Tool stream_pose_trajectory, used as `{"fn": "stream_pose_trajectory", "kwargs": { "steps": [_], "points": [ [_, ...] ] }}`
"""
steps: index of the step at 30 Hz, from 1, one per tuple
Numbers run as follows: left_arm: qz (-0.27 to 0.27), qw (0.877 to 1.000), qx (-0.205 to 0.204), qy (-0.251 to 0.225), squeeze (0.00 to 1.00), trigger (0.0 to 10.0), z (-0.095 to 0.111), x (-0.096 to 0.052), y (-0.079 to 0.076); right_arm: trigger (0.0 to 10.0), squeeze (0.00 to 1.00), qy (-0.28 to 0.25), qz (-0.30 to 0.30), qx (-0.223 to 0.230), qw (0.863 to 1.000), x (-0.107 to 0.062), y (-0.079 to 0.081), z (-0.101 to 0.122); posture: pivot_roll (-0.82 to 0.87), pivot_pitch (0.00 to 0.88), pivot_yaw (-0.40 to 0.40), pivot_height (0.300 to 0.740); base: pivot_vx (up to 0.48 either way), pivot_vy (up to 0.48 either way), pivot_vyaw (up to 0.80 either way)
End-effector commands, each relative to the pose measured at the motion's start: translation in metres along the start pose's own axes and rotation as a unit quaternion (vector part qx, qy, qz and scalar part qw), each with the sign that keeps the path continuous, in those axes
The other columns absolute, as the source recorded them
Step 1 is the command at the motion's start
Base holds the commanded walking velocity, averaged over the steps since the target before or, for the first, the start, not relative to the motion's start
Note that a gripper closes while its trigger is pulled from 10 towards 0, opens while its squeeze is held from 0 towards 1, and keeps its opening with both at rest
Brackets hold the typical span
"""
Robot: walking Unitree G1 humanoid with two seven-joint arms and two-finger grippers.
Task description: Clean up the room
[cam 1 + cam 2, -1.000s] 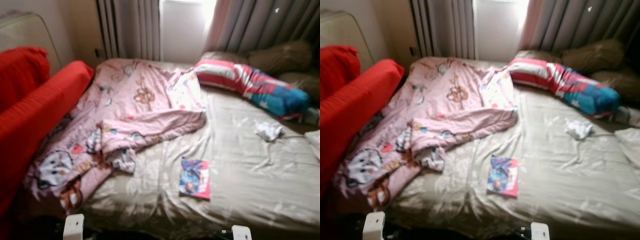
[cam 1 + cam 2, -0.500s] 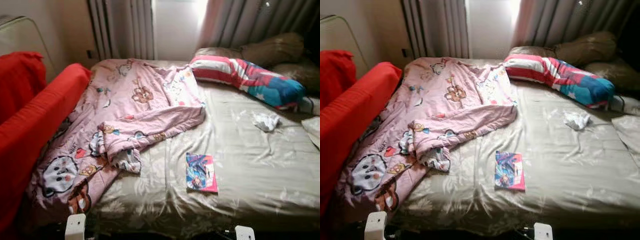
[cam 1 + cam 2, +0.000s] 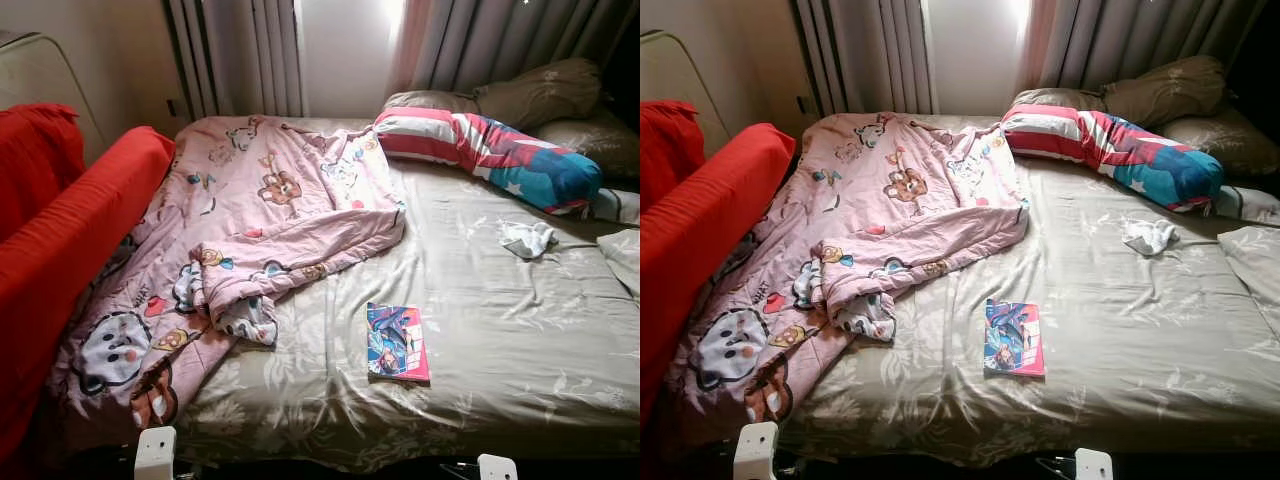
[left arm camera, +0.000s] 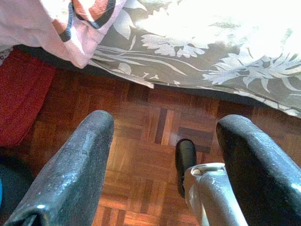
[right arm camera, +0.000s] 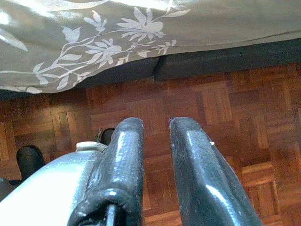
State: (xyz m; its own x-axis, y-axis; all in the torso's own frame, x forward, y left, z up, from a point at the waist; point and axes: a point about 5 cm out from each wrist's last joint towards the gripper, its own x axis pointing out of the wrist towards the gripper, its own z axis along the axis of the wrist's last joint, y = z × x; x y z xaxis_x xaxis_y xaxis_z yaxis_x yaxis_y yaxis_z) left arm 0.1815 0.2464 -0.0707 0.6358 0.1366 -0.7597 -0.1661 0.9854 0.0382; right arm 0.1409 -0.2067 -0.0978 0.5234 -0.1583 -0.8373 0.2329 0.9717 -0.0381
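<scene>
The bed (image 3: 520, 330) spans the frame, a pink cartoon blanket (image 3: 250, 220) rumpled at left. Low centre lies a comic book (image 3: 398, 342); upper right, a crumpled white cloth (image 3: 527, 238). Both arms are moving: left gripper (image 4: 164, 165) spread, right gripper (image 5: 155, 165) nearly closed, empty. Approach step; next, reach for the book.
</scene>
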Motion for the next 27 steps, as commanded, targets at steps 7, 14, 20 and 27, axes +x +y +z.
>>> {"fn": "stream_pose_trajectory", "kwargs": {
  "steps": [7, 14, 20, 27],
  "points": [
    [0.001, 1.0, -0.007, 0.01, 0.0, 10.0, -0.003, 0.0, 0.001, 10.0, 0.0, -0.014, -0.009, 0.018, 1.0, 0.001, -0.002, 0.007, -0.03, 0.0, -0.028, 0.74, 0.28, 0.0, -0.59],
    [0.001, 1.0, -0.005, 0.01, 0.0, 10.0, -0.002, 0.0, 0.001, 10.0, 0.0, -0.026, -0.008, 0.024, 0.999, 0.002, 0.001, 0.014, -0.03, 0.0, -0.025, 0.74, 0.297, 0.0, 0.0],
    [-0.001, 1.0, -0.005, 0.009, 0.0, 10.0, -0.002, 0.0, 0.001, 10.0, 0.0, -0.026, -0.009, 0.021, 0.999, 0.003, 0.0, 0.015, -0.03, 0.0, -0.027, 0.74, 0.303, 0.0, 0.0],
    [0.008, 1.0, -0.013, -0.004, 0.0, 10.0, 0.0, 0.0, 0.002, 10.0, 0.0, -0.046, -0.006, 0.019, 0.999, 0.002, 0.0, 0.019, -0.03, 0.0, -0.029, 0.74, 0.086, 0.0, 0.0]
  ]
}}
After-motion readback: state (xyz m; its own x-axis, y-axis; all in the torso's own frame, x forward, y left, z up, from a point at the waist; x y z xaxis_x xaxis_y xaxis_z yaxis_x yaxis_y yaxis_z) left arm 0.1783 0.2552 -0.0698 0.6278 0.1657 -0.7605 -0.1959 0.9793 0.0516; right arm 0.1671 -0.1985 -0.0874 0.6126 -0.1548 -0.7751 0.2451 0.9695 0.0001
